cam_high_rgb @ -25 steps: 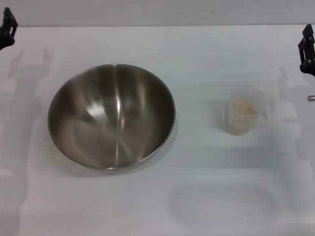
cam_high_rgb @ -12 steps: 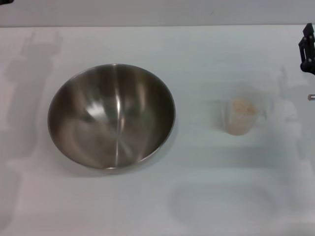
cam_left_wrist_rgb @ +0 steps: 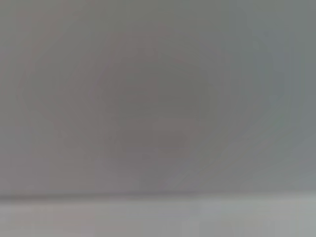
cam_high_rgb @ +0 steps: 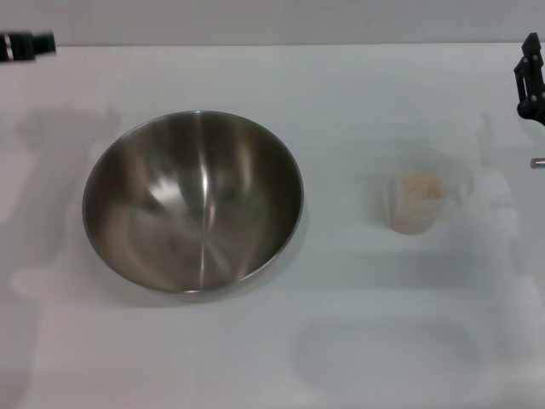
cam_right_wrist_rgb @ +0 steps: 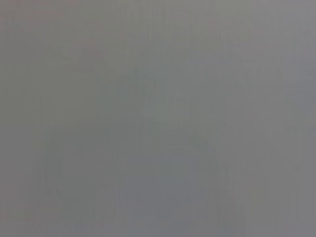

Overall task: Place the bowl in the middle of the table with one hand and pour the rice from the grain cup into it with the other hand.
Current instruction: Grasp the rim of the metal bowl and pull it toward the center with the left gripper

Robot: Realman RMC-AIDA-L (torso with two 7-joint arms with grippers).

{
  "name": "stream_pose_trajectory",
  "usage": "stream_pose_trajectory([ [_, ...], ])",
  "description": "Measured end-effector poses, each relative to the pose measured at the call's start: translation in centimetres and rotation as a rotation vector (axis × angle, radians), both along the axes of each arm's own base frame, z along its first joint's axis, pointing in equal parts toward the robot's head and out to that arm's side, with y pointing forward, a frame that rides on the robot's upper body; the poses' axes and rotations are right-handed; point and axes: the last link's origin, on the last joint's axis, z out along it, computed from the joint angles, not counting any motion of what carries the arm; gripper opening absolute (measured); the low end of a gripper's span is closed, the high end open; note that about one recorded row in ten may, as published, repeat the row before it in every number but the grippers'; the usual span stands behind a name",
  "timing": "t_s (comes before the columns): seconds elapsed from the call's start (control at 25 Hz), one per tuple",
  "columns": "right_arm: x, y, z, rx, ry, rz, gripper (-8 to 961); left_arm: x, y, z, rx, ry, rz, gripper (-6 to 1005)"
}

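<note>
Two pincers are seen only at the far corners of the head view: the left pincer (cam_high_rgb: 25, 44) as a dark piece at the far left edge, the right pincer (cam_high_rgb: 530, 81) as a dark bracket at the far right edge, both well apart from the task's things. Whether either is spread or pressed together cannot be told, and nothing is held by either. Nothing but blank grey is shown in both wrist views. Nearer in, the large round stainless-steel mixing bowl (cam_high_rgb: 192, 201) is found upright on the plain white surface (cam_high_rgb: 341, 94), left of centre, and it appears empty. To its right, with a clear gap between, the small clear plastic grain cup (cam_high_rgb: 416, 203) stands upright, with the pale beige rice (cam_high_rgb: 419, 185) still inside. Neither part of the task is judged to be begun. For the step in hand, the bowl would best be taken by its near-left rim with the left pincer and slid rather than lifted toward the centre, kept level so that it is not rocked on its curved base. Enough room should be left beside the cup that it is not knocked over by the bowl's rim.
</note>
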Motion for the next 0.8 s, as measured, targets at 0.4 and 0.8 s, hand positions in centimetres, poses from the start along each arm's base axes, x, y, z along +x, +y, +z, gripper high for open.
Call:
stream_pose_trajectory([
  [0.4,-0.5,0.2,0.2,0.016,0.001,0.023,500,2.2,-3.2,0.9,-0.096,0.014,-0.018,666],
  [0.8,-1.2,-0.5,0.9,0.077,-0.011,0.077,499,3.7,-4.4,-1.9,-0.285,0.024,0.017,665],
])
